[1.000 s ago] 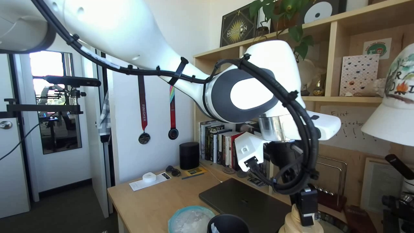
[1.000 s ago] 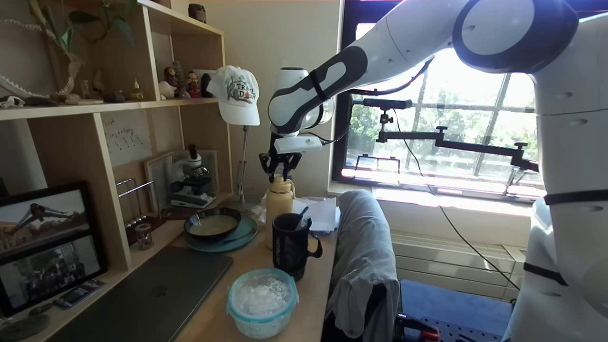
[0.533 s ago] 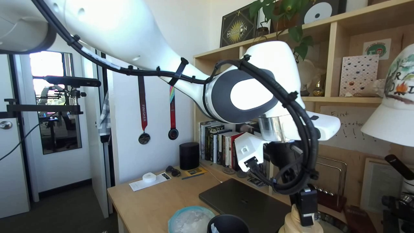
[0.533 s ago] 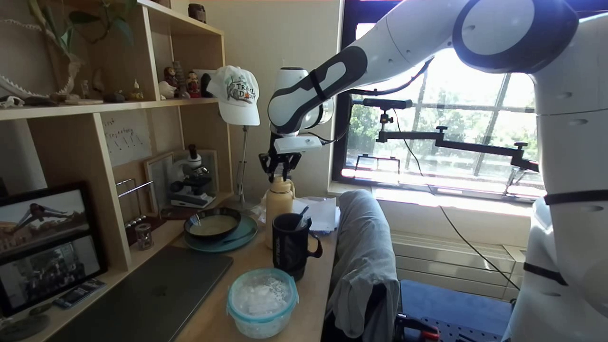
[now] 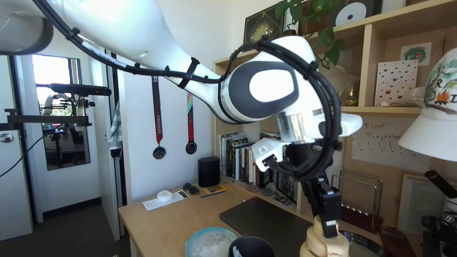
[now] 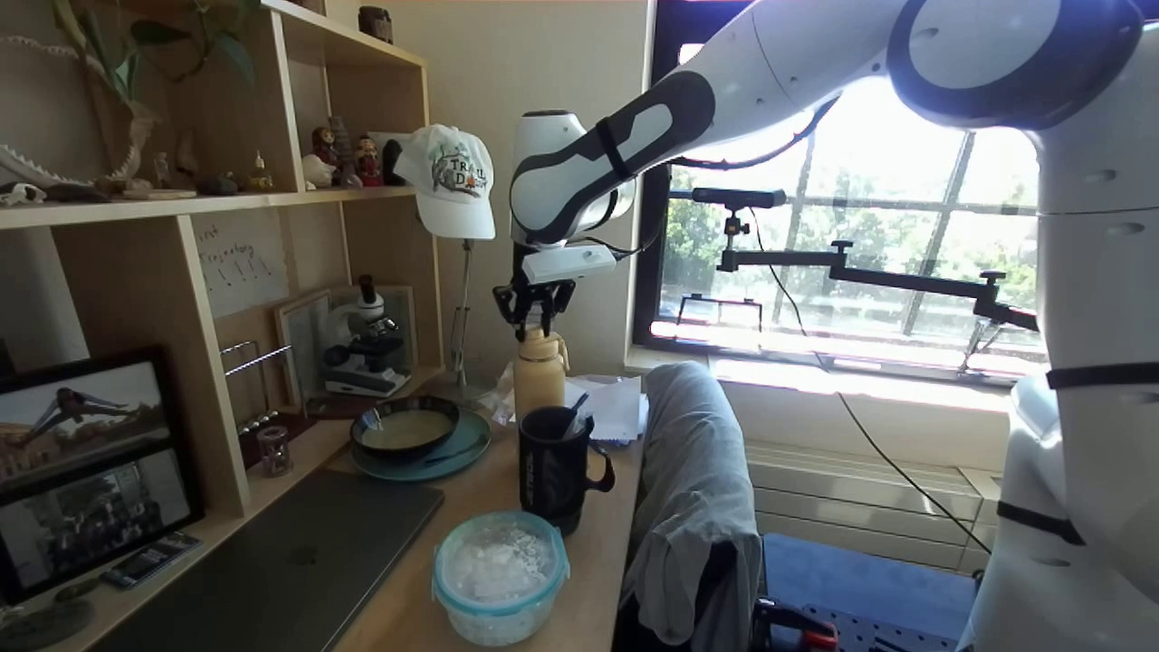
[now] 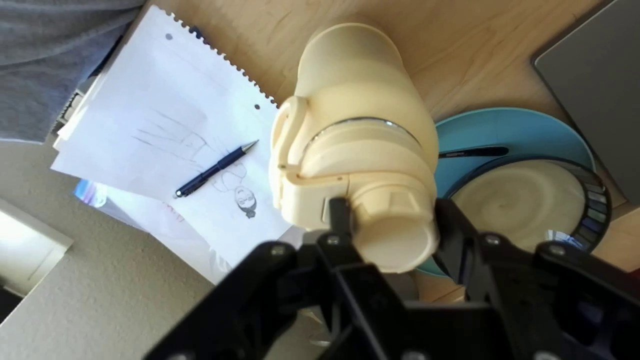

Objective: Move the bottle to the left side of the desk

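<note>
The cream bottle hangs under my gripper, behind the black mug, which hides its lower end. It seems lifted off the tan wooden desk. In an exterior view, the bottle's top shows at the bottom edge, with the black gripper on its cap; the desk stretches left. In the wrist view, the gripper has a finger on each side of the cap, shut on it. The bottle's body, with a carry loop, leans away over the bare desk.
A black mug and a teal-lidded container stand near the desk's front edge. A dark closed laptop lies beside the shelf. A bowl on a blue plate and papers with a pen flank the bottle.
My gripper and the bottle have risen and, in an exterior view, shifted slightly left. The bottle's base, seen earlier beside the mug, is now hidden. The gripper has kept its hold on the cap.
</note>
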Robot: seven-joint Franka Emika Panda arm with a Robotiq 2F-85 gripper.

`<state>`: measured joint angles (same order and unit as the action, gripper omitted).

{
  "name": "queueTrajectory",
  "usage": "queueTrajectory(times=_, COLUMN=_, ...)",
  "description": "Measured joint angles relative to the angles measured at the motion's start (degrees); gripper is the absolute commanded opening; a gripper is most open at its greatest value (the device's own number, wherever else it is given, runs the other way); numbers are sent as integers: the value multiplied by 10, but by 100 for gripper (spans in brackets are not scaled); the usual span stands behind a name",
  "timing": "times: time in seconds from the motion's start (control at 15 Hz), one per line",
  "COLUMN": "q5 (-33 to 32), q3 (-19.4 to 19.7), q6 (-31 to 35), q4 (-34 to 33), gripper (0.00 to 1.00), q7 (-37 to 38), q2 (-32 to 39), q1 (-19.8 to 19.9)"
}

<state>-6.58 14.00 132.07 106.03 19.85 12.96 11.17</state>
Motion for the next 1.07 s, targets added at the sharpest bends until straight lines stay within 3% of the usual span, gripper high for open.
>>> queueTrajectory(times=0.53, q5=-67, q3=-18, q6=-55, q4=0, gripper=20, q7=14, q2=-91, q1=-42)
queueTrajectory(times=1.07, q5=-132, q3=-122, q6=-103, q4=-6, gripper=20, q7=31, q2=-162, q1=-99)
